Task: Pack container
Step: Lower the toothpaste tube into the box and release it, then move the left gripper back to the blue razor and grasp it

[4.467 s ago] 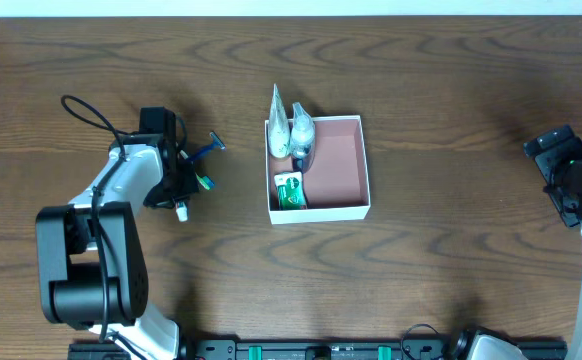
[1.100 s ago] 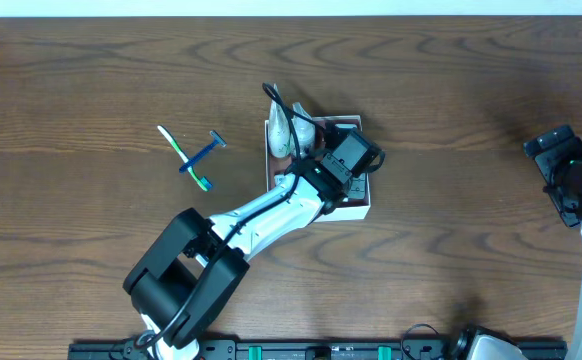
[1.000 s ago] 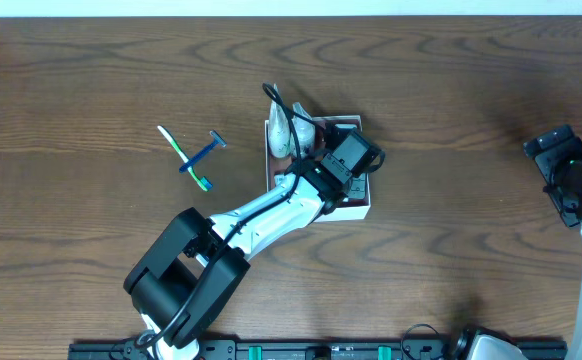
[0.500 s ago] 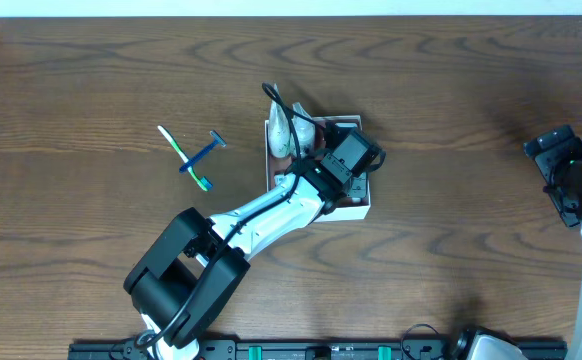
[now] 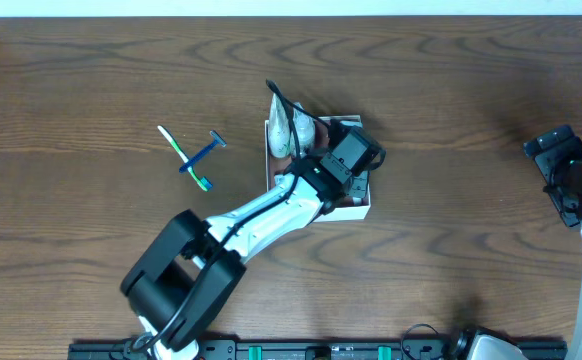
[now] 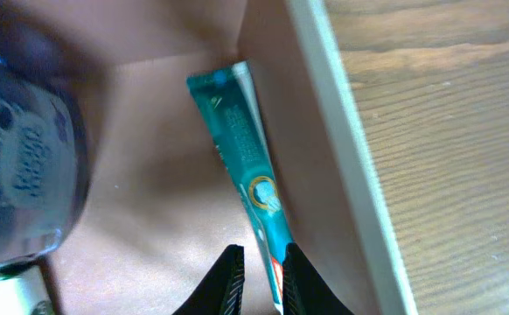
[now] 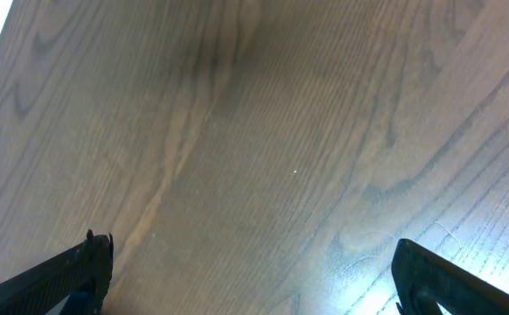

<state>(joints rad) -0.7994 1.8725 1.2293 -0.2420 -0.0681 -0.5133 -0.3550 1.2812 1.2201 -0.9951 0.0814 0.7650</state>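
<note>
At the centre of the overhead view, on a dark, heavily grained wooden table [image 5: 451,90] with a pale strip of room along the top edge: the container [image 5: 369,200], white-walled, half hidden under the left arm, two whitish pouches [image 5: 281,125] at its upper-left corner. Inside it, in the left wrist view, the left gripper [image 6: 261,262] barely parted, astride the near end of a teal toothpaste tube [image 6: 241,149] flat on the pinkish floor along the right wall, a sliver of floor visible beside one finger. Left of the container, well apart, a toothbrush [image 5: 169,138] and blue razor [image 5: 214,145] crossed on the wood; at the right edge, the right gripper [image 7: 250,249] spread wide over bare wood, holding nothing.
</note>
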